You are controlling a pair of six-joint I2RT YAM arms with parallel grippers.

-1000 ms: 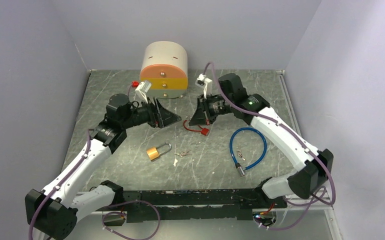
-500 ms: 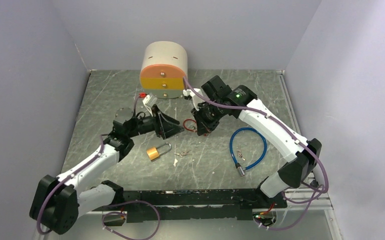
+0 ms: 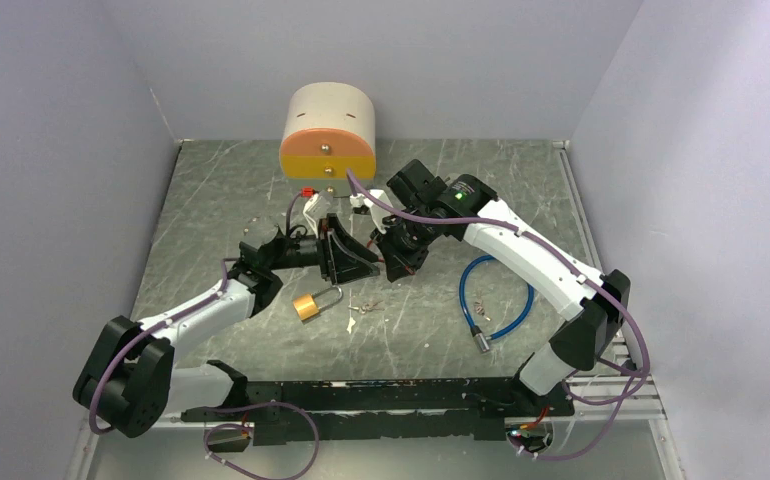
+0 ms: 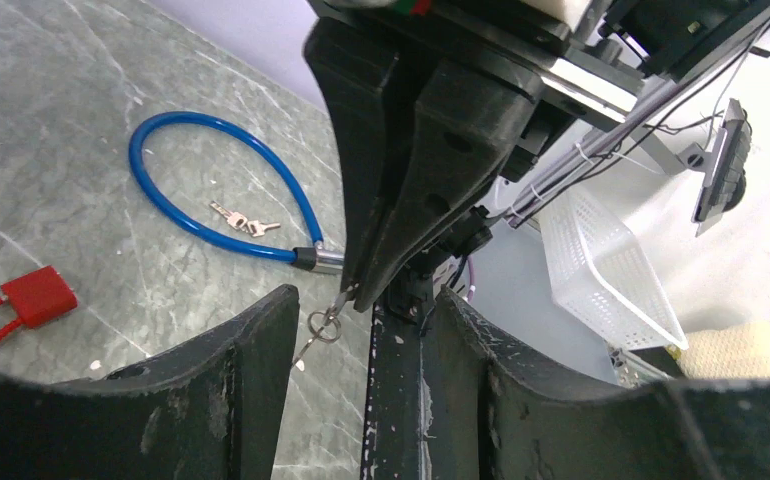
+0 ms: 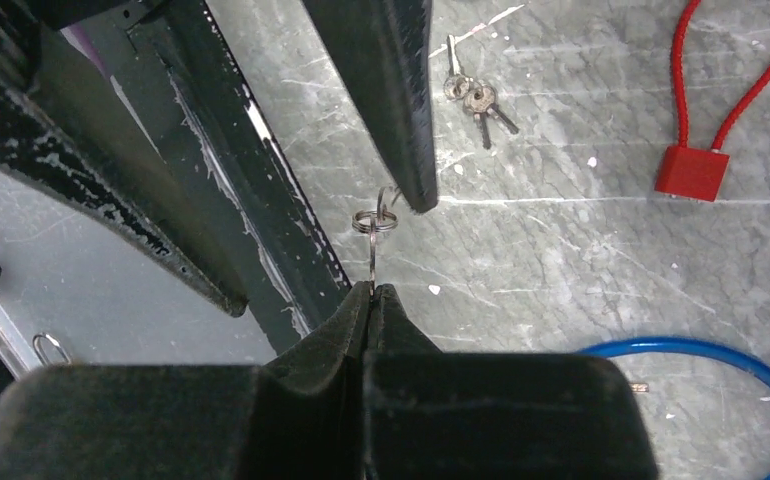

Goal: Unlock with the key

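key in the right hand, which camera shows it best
Right wrist view: the key stands out of the shut right hand at its fingertips, its ring sharp and close. The left wrist view shows only the ring and a bit of key dangling under that hand. The top view cannot resolve it.

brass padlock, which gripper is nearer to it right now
left. the left gripper hangs open just up and right of the brass padlock; the right gripper, shut on a key, is further right, beyond the left one.
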